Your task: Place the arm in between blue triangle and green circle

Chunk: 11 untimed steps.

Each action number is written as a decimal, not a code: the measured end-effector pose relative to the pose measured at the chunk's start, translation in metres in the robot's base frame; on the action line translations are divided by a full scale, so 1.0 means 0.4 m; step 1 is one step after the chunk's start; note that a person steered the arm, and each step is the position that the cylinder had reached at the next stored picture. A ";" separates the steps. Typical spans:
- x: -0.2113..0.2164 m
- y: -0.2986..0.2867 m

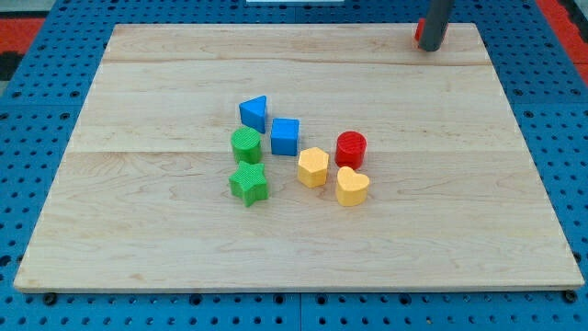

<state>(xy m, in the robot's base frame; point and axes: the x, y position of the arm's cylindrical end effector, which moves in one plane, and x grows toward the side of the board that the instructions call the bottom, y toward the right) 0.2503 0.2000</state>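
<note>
The blue triangle [254, 113] lies near the board's middle, just above the green circle [245, 145]; the two are almost touching. My tip [429, 48] is at the board's top right edge, far to the right of and above both blocks. The rod comes down from the view's top, and a small red shape shows just behind its left side.
A blue cube [285, 137] sits right of the green circle. A green star [248, 183] lies below the circle. A yellow hexagon [313, 167], a red cylinder [350, 148] and a yellow heart [352, 186] cluster to the right. The wooden board [138, 230] lies on a blue pegboard.
</note>
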 end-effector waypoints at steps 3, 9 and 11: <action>0.054 -0.009; 0.287 -0.851; 0.389 -0.743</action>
